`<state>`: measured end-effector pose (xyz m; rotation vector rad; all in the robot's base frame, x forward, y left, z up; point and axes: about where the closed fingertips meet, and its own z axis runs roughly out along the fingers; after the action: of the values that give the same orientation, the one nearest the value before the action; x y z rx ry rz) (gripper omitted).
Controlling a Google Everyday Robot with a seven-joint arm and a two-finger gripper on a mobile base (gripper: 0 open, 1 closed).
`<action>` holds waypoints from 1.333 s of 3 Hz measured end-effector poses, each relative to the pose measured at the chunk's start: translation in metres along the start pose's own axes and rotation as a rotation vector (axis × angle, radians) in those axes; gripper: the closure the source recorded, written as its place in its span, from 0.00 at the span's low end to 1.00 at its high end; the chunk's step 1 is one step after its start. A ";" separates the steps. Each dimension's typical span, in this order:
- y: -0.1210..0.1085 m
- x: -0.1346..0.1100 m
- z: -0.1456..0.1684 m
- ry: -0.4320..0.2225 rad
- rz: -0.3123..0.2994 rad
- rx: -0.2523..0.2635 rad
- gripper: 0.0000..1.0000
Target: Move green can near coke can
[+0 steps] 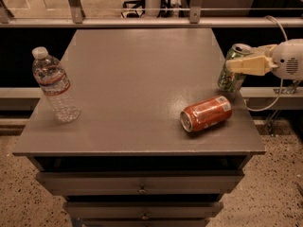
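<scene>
The green can (233, 69) is held just above the right edge of the grey table (137, 84), tilted a little. My gripper (236, 64) reaches in from the right; its cream fingers (248, 65) are shut on the can's upper part. The coke can (206, 113) lies on its side on the table just in front of and left of the green can, its open silver end facing front-left and a white label patch near the right end.
A clear plastic water bottle (54, 86) with a white cap stands near the table's left edge. Drawers (142, 189) sit under the tabletop. A railing (151, 22) runs behind the table. A cable (279, 86) hangs beside my arm at the right.
</scene>
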<state>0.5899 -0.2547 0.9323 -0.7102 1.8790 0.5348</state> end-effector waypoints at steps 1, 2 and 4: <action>0.006 0.005 0.002 -0.008 0.013 -0.030 1.00; 0.013 0.002 0.008 -0.024 0.008 -0.068 0.98; 0.022 0.005 0.006 -0.017 -0.008 -0.097 0.51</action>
<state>0.5773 -0.2360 0.9261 -0.7739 1.8439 0.6288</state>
